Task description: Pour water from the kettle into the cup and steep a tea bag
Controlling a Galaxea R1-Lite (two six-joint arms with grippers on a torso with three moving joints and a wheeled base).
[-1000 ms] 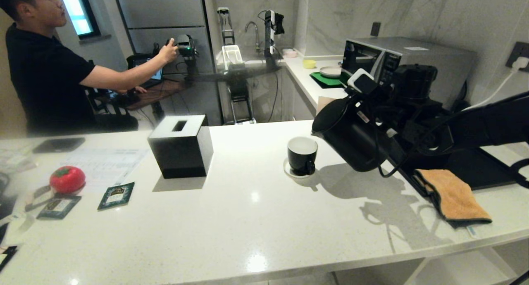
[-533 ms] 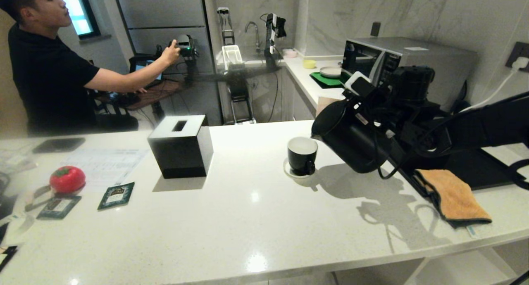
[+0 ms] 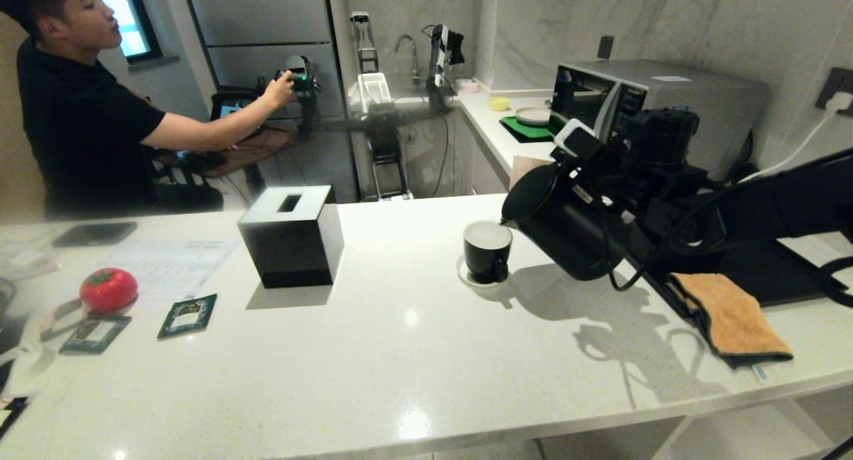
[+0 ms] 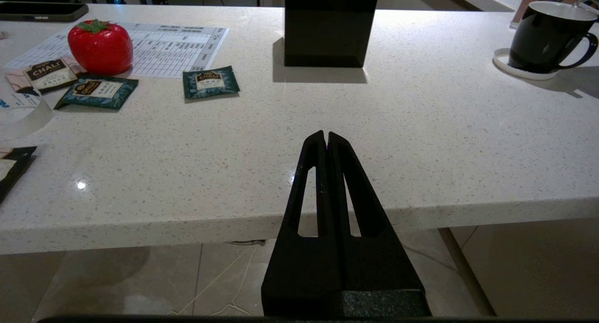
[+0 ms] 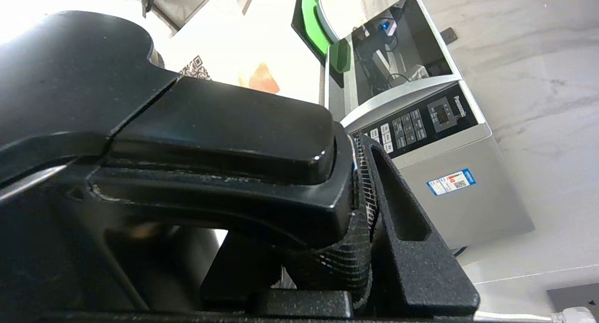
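Pouring under way, we judge: our right gripper (image 3: 620, 200) clamps loop handle of tall matte black electric kettle (image 3: 566, 227), tilted, spout at rim of small black white-lined mug (image 3: 488, 250) on white saucer. No stream visible. Steeping left: teal tea-bag sachets (image 4: 210, 82) lie unopened, well apart. Our left gripper (image 4: 326, 138) closed, empty, parked at counter edge.

The matte black left tool (image 4: 326, 138) is showing two tapering fingers with long triangular cut-outs. The matte black right tool (image 5: 360, 210) is wearing cross-hatched finger pads, and a thin black cable (image 3: 623, 273) is looping beneath its bulky black arm (image 3: 786, 207).
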